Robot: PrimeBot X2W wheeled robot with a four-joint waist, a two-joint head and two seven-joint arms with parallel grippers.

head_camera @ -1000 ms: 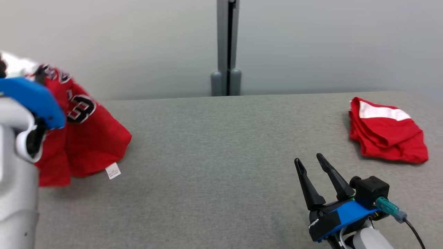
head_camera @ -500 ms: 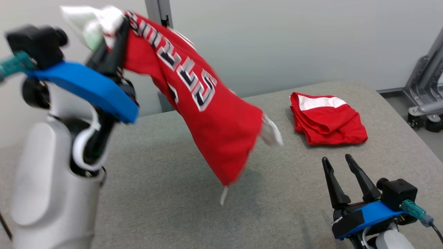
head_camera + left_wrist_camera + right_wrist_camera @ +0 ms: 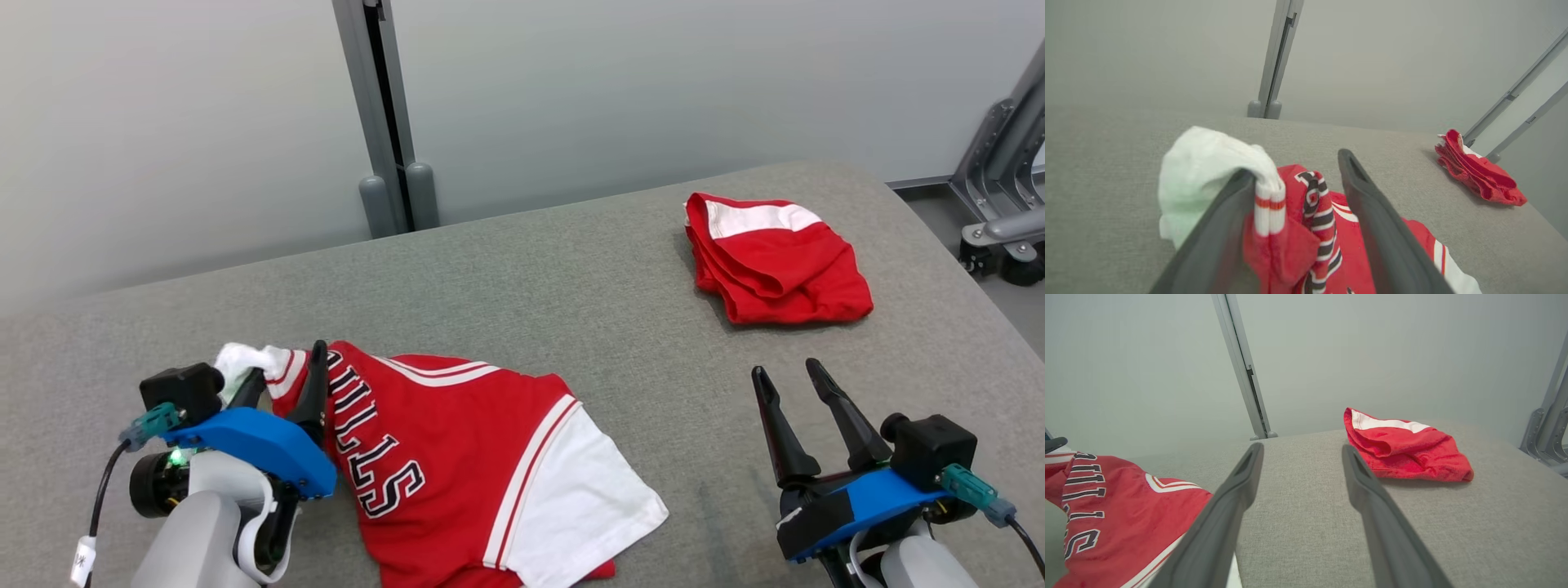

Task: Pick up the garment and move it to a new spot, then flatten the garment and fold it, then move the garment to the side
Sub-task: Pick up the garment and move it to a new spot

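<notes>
The jersey (image 3: 457, 457) lay crumpled at lower left on the tabletop (image 3: 522, 278), its length running rightward from the left claw (image 3: 287, 365), whose jaws stood apart around one bunched end. The right claw (image 3: 787, 369), wide and empty, sat farther off.

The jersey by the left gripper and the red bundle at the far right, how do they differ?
The jersey lies spread out and rumpled; the bundle is folded compact. The jersey carries black-and-white lettering; the bundle has a plain white band. One end of the jersey bunches between the open fingers of the left gripper; the bundle lies apart, untouched. Both are red and white and rest on the grey table.
</notes>
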